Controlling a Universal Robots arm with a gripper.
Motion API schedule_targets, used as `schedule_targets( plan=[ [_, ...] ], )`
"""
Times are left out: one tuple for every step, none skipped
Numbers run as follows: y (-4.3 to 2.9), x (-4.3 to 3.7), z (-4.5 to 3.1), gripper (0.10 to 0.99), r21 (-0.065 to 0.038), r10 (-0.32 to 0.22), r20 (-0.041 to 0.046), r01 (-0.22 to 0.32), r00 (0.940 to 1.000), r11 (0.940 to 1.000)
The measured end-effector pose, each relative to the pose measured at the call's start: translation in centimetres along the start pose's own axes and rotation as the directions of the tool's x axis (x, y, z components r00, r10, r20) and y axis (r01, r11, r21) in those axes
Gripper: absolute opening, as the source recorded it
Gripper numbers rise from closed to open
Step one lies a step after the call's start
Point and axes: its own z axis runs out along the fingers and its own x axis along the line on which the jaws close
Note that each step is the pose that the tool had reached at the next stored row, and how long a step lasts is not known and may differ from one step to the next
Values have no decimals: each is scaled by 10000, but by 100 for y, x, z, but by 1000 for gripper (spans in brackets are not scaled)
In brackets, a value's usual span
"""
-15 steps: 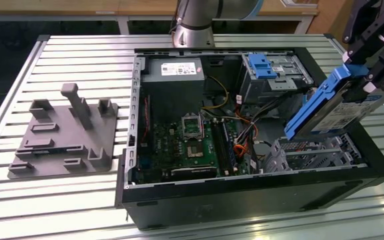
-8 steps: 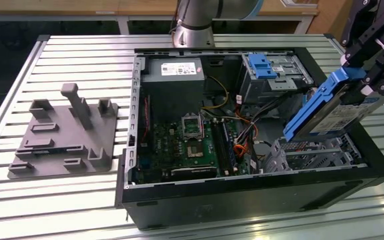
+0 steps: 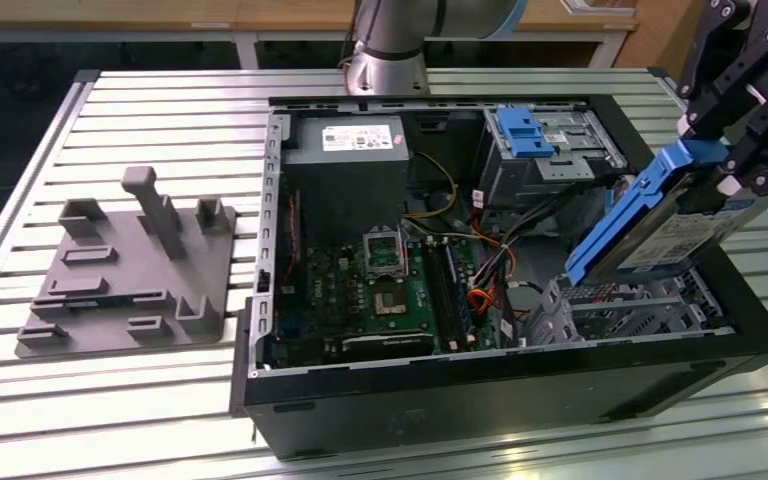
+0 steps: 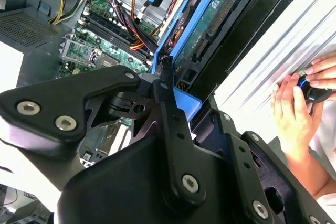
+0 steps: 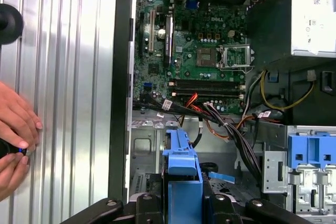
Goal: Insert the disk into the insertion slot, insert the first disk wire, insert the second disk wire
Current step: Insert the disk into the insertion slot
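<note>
One grey moulded fixture (image 3: 124, 265) sits on the slatted worktop (image 3: 157, 110) at the exterior view's left, well apart from the work. Beside it stands the open computer case (image 3: 491, 385), its green motherboard (image 3: 391, 290) exposed. A taller grey bay (image 3: 558, 160) with a blue latch (image 3: 524, 130) stands along the far wall. Toward the exterior view's right I see the gripper (image 3: 720, 165) clamped on the upper end of the disk (image 3: 664, 240), closed against its blue carrier. The disk hangs tilted, silver label toward the camera. Its lower end is over the mouth of the insertion slot (image 3: 631, 310), the perforated silver cage at the case's right end. I cannot tell whether they touch, and the disk is not seated. In the second wrist view a person's hand (image 4: 291, 106) rests at the worktop's slats just outside the case.
</note>
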Motion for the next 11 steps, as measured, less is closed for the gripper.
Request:
schedule_targets(
  plan=[
    [0,1,5,365,0,0,1,0,10000,10000],
    [0,3,9,365,0,0,0,0,10000,10000],
    [0,5,12,365,0,0,0,0,10000,10000],
    [-1,7,16,365,1,1,-1,-1,10000,10000],
    [-1,10,20,365,0,1,-1,-1,10000,10000],
    [-1,12,25,365,0,1,0,-1,10000,10000],
    [-1,16,29,365,0,3,0,-3,10000,10000],
    [-1,19,32,365,1,4,0,-4,10000,10000],
    [-1,24,35,365,1,7,1,-7,10000,10000],
    [-2,29,39,365,2,9,1,-9,10000,10000],
    [-2,32,42,365,2,12,2,-12,10000,10000]
  ],
)
